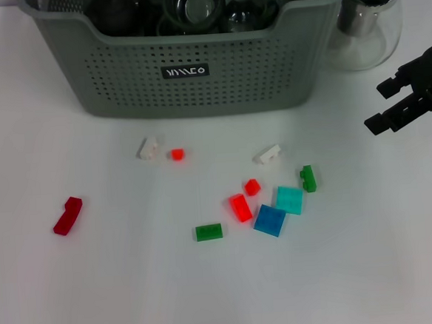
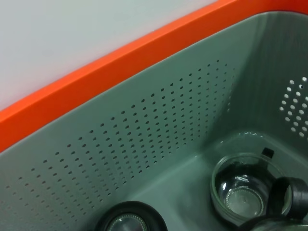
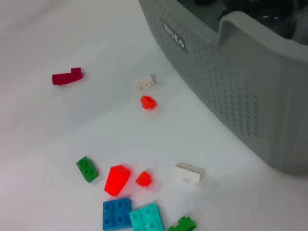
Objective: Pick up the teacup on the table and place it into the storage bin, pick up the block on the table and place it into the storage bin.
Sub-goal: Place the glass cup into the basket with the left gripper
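Grey-green storage bin (image 1: 195,74) already holds glassware; beside it, our right tool (image 1: 412,96) hangs spread, and dropped blocks could chip cups.

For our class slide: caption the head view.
Right gripper open beside the storage bin, small blocks scattered on the white table.

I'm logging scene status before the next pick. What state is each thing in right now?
storage bin: upright on the table, glassware already inside.
glass pitcher: upright, beside the bin.
blocks: loose on the table, none in hand.
dark red block: lying apart from the others.
right gripper: open, empty, above the table near the pitcher.
left gripper: not in view; its wrist camera looks into the bin.
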`<state>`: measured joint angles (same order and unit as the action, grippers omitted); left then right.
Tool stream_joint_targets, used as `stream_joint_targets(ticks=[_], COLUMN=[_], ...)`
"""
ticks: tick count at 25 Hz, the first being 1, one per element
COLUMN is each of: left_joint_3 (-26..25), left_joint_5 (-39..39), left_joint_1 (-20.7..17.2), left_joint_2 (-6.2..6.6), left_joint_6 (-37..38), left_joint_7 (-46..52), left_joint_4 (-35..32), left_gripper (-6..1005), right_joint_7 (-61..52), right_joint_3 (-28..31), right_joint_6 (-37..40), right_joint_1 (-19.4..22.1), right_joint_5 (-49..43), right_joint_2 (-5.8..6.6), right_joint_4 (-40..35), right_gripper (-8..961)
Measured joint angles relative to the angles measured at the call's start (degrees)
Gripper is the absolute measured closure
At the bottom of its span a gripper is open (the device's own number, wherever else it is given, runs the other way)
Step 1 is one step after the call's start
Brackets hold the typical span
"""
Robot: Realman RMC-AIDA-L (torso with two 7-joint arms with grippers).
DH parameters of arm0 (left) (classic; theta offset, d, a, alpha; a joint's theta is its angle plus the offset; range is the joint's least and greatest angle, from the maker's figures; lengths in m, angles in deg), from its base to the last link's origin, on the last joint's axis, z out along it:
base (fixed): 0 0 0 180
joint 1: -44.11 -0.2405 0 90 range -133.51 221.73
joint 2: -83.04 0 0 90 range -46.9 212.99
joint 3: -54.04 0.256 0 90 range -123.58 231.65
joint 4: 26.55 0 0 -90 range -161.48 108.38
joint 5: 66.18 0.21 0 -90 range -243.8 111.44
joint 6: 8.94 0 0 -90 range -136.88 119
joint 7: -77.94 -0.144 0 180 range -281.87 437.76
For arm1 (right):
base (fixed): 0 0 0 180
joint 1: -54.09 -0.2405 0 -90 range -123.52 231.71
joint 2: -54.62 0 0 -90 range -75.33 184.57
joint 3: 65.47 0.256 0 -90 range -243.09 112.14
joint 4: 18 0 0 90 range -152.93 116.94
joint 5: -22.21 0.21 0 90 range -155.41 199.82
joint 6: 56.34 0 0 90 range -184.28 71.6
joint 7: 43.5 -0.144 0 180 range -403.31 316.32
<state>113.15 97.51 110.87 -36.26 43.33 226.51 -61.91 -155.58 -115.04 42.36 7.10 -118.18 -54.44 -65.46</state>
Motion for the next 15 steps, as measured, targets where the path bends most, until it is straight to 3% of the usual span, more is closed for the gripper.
stream_joint_targets(ticks=[11,15], left_joint_3=[1.53,1.54], left_joint_5=[0.05,0.05], left_joint_1=[-0.39,-0.67], left_joint_2=[-0.23,-0.23], left_joint_6=[-0.27,-0.44], left_joint_7=[0.4,0.41], left_joint_4=[0.03,0.03], left_gripper=[931,809], right_joint_7=[-0.02,-0.03], right_joint_3=[0.0,0.0], right_joint_6=[-0.02,-0.01], right_joint_1=[-0.03,-0.03], right_joint_5=[-0.04,-0.08], right_joint_2=[-0.01,0.0], right_joint_4=[0.0,0.0], right_gripper=[11,11])
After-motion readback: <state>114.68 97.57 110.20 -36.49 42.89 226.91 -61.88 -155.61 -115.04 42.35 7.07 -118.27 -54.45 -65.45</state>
